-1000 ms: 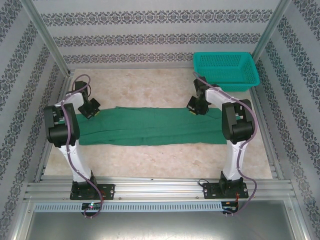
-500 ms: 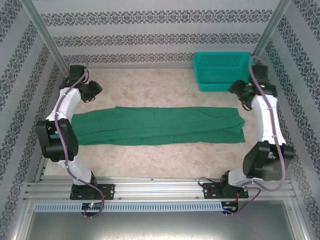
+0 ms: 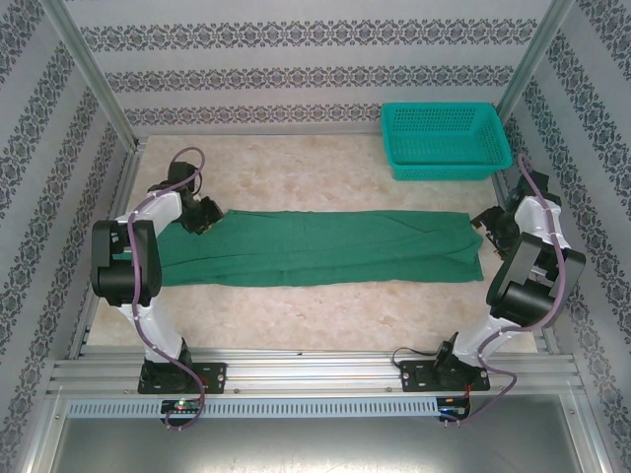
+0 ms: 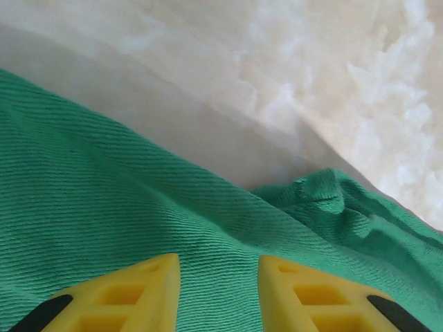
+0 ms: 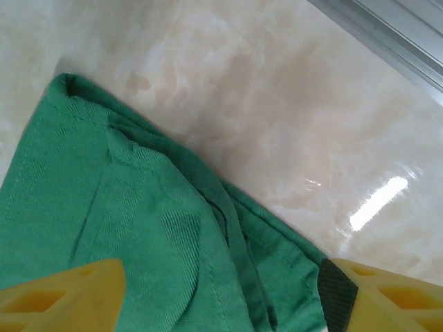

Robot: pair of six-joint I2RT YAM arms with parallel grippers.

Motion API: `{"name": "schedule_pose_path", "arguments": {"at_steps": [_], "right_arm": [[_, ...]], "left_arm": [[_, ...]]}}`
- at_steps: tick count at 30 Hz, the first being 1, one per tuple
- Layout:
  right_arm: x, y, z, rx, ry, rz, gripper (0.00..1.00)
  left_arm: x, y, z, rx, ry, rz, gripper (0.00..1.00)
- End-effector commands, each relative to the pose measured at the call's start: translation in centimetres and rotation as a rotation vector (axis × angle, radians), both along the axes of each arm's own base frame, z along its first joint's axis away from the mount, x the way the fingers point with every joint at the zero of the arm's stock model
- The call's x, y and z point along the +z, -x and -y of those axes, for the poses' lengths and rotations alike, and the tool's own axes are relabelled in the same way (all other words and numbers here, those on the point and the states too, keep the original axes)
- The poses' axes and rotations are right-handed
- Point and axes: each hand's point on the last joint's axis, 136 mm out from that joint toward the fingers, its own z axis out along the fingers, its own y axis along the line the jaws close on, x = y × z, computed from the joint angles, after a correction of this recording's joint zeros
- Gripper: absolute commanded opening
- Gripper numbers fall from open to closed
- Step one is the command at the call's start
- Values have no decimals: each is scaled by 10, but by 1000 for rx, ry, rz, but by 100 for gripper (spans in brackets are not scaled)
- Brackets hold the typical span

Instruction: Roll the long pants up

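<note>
The long pants [image 3: 315, 246] lie flat and stretched out left to right across the middle of the table, dark green and smooth. My left gripper [image 3: 204, 219] is down at their far left corner. Its yellow fingers [image 4: 138, 294] stand a little apart on the ribbed cloth [image 4: 104, 194], open, with a low ridge of cloth between them [image 4: 219, 294]. At the pants' right end, my right gripper [image 3: 490, 230] is wide open. It [image 5: 221, 297] straddles the hemmed corner of the cloth [image 5: 104, 207] without closing on it.
A teal mesh basket [image 3: 446, 138] stands at the back right corner. The pale marble tabletop [image 3: 296, 172] is bare behind and in front of the pants. Aluminium frame rails [image 5: 387, 28] run close along the table's right side, and patterned walls stand at the back and sides.
Both grippers were shut over the pants' far edge, lifted away toward the sides, and have come down open, the left at the far left corner and the right at the right end.
</note>
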Motion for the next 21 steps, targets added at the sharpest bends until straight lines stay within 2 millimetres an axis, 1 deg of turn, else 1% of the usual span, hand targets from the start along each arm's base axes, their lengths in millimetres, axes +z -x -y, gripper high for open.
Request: {"name": "schedule_pose_path", "arguments": {"at_steps": [1,4,8,10,11,12,14,15,16,18,21], "right_arm": [[-13,-7,2,-21,-28,8,72],[-21,-12,2,-13,-30,-7,63],[-31,-14,7,-5,-19,-29,61],[-33,-17,11,-1,-12,-33,56],[-33,-19,12,3,-8,-30,52],[-33,-21,14,6,-4,-25,43],[-31,-27,16,8,0,-15,16],[-29,-30,16,7,-1,3,4],[-25,-35,15,5,-1,27,0],[-10,-40,13,4,14,66,0],[19,-45,4,25,59,126,0]], "left_arm": [[-2,-5,7,-49,-19,24,35],[-5,-6,7,-54,-25,14,34],[-6,-8,6,-56,-31,10,34],[-7,-6,6,-56,-32,5,34],[-8,-6,5,-56,-36,3,34],[-9,-5,4,-56,-38,0,34],[-10,-5,4,-58,-43,-7,34],[-10,-5,4,-58,-42,-8,33],[-9,-5,5,-60,-38,-5,33],[-7,-6,5,-58,-38,-1,32],[-3,-6,5,-56,-38,7,31]]}}
